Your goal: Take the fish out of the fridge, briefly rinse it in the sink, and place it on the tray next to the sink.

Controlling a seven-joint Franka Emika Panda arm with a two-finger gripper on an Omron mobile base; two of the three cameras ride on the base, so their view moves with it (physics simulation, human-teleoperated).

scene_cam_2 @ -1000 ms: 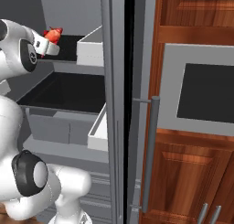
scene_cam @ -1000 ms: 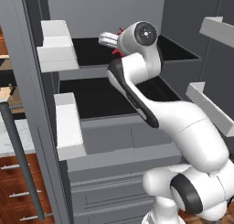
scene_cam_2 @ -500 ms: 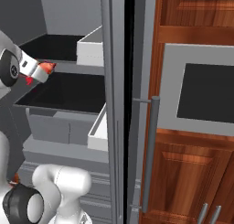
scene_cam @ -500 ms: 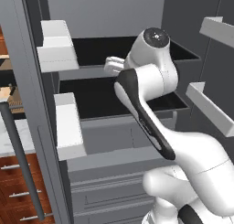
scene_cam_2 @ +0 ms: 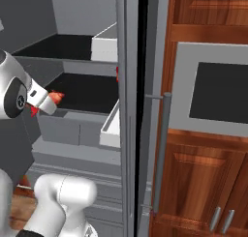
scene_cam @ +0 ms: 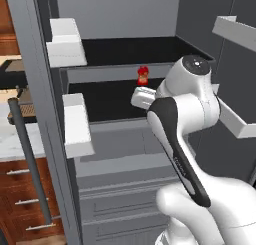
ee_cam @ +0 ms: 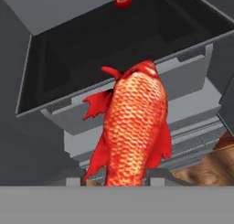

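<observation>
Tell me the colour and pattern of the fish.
Bright red-orange, with paler orange scales along the body; the fish shows best in the hand view.

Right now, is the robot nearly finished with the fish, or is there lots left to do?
About a third done. The fish is off the black shelf and gripped between the fingers, hanging in front of the open fridge. A small red jar stands on the shelf. Rinsing it in the sink and laying it on the tray are not yet done.
</observation>
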